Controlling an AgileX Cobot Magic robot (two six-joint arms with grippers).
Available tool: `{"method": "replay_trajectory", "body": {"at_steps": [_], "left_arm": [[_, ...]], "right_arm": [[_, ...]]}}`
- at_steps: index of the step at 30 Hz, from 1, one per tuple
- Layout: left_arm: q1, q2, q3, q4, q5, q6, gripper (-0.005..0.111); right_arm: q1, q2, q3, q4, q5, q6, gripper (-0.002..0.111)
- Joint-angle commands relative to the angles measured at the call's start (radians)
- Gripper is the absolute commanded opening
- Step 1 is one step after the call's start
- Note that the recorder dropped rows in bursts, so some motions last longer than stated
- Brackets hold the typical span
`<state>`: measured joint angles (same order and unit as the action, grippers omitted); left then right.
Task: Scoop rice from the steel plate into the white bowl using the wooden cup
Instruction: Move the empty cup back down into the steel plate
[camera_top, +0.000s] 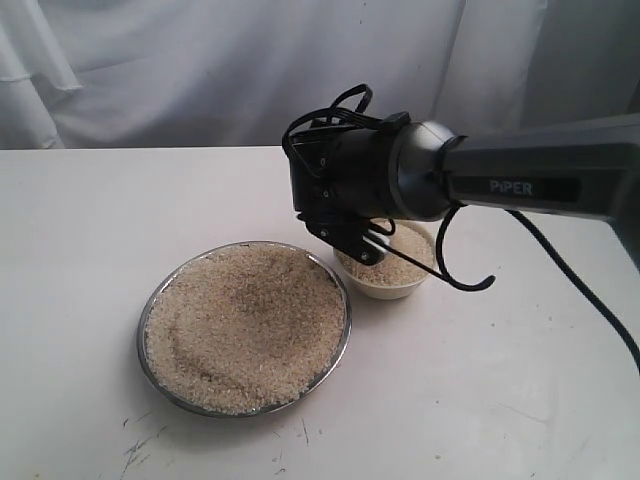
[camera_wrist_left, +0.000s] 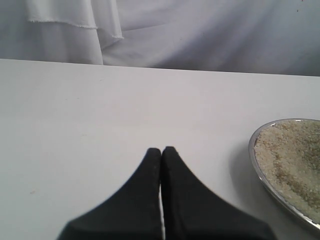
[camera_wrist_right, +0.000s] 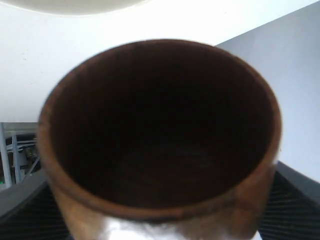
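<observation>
The steel plate (camera_top: 146, 322) lies left of centre on the table, piled with rice (camera_top: 245, 325). Just to its right stands the white bowl (camera_top: 396, 289), which also holds rice (camera_top: 408, 256). My right gripper (camera_top: 350, 238) hangs over the bowl's near-left rim. The arm hides the wooden cup in the exterior view. In the right wrist view the wooden cup (camera_wrist_right: 160, 125) fills the picture, its dark inside bare of grains, with ribbed fingers (camera_wrist_right: 296, 205) at its sides. My left gripper (camera_wrist_left: 161, 151) is shut on nothing, well above bare table beside the plate (camera_wrist_left: 256, 162) and its rice (camera_wrist_left: 295, 150).
A black cable (camera_top: 470, 282) loops down from the right arm just beside the bowl. White cloth (camera_top: 200, 70) hangs behind the table's far edge. Dark scuff marks (camera_top: 140, 445) show on the tabletop in front of the plate.
</observation>
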<state>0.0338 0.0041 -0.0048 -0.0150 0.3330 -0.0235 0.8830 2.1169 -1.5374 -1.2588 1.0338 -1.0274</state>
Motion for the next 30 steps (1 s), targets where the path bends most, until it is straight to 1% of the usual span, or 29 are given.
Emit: {"method": "replay_trajectory", "body": {"at_steps": [1, 9, 12, 15, 20, 24, 25, 26, 28, 30], "left_arm": [[-0.003, -0.004, 0.005, 0.001, -0.014, 0.0, 0.0], [-0.003, -0.004, 0.005, 0.001, -0.014, 0.0, 0.0], [-0.003, -0.004, 0.005, 0.001, -0.014, 0.0, 0.0], [-0.003, -0.004, 0.005, 0.001, -0.014, 0.0, 0.0], [-0.003, -0.004, 0.005, 0.001, -0.014, 0.0, 0.0], [-0.003, -0.004, 0.005, 0.001, -0.014, 0.0, 0.0], [-0.003, -0.004, 0.005, 0.001, -0.014, 0.0, 0.0], [-0.003, -0.004, 0.005, 0.001, -0.014, 0.0, 0.0], [-0.003, -0.004, 0.005, 0.001, -0.014, 0.0, 0.0], [-0.003, -0.004, 0.005, 0.001, -0.014, 0.0, 0.0]], "right_arm": [[0.002, -0.006, 0.004, -0.038, 0.021, 0.001, 0.0], [0.009, -0.006, 0.004, -0.063, 0.037, 0.007, 0.0], [0.004, -0.006, 0.004, -0.044, 0.03, 0.086, 0.0], [-0.008, -0.022, 0.004, -0.003, -0.025, 0.215, 0.0], [-0.045, -0.073, 0.004, 0.131, -0.089, 0.305, 0.0], [-0.075, -0.124, 0.004, 0.313, -0.204, 0.352, 0.0], [-0.074, -0.134, 0.004, 0.351, -0.235, 0.352, 0.0], [-0.074, -0.151, 0.004, 0.433, -0.282, 0.352, 0.0], [-0.056, -0.155, 0.004, 0.502, -0.343, 0.339, 0.0], [-0.032, -0.143, 0.004, 0.517, -0.402, 0.337, 0.0]]}}
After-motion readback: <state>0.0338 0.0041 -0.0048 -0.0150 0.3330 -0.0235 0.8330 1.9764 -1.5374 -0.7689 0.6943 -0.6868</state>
